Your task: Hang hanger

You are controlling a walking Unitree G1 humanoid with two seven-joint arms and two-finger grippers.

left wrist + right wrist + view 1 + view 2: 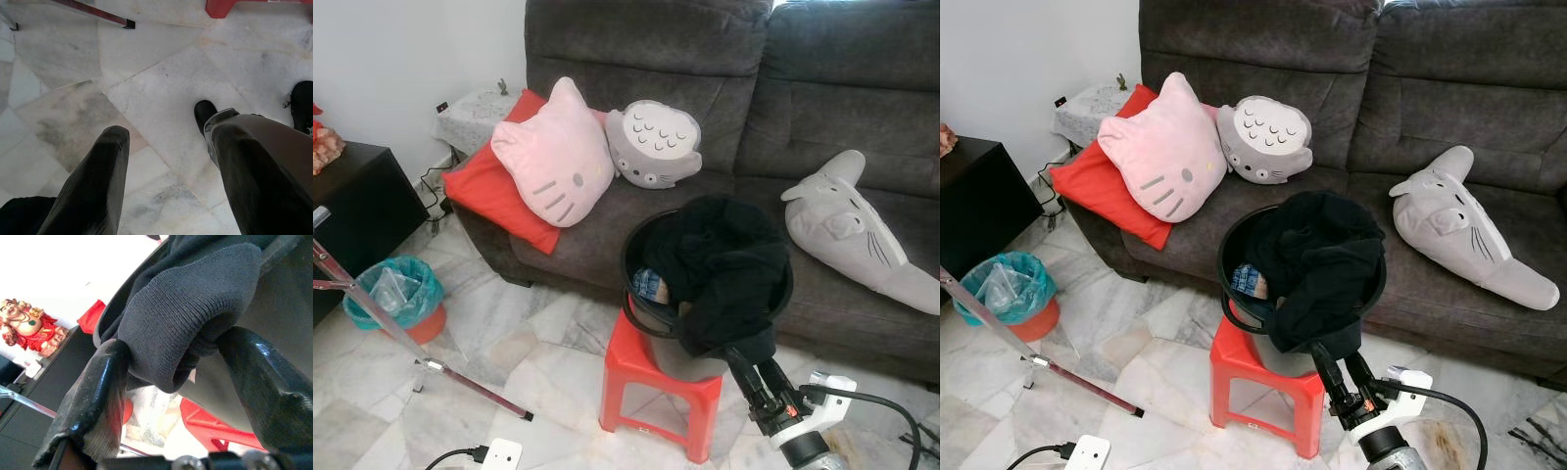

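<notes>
A black tub (637, 286) stands on a red plastic stool (636, 377) in front of the sofa. A dark garment (724, 259) is heaped in it and hangs over its near rim. My right gripper (747, 370) reaches up from below to the hanging end of the cloth. In the right wrist view the gripper (171, 357) is open, with a thick knitted fold of the garment (190, 318) between its fingers and touching both. My left gripper (168, 147) hangs open over the marble floor. I see no hanger.
A slanted metal pole and maroon foot of a rack (475, 387) stand at the left. Beside them are a red bin with a teal bag (396, 294) and a black cabinet (357, 201). A white power strip (501, 455) lies on the floor. Cushions lie on the dark sofa (822, 108).
</notes>
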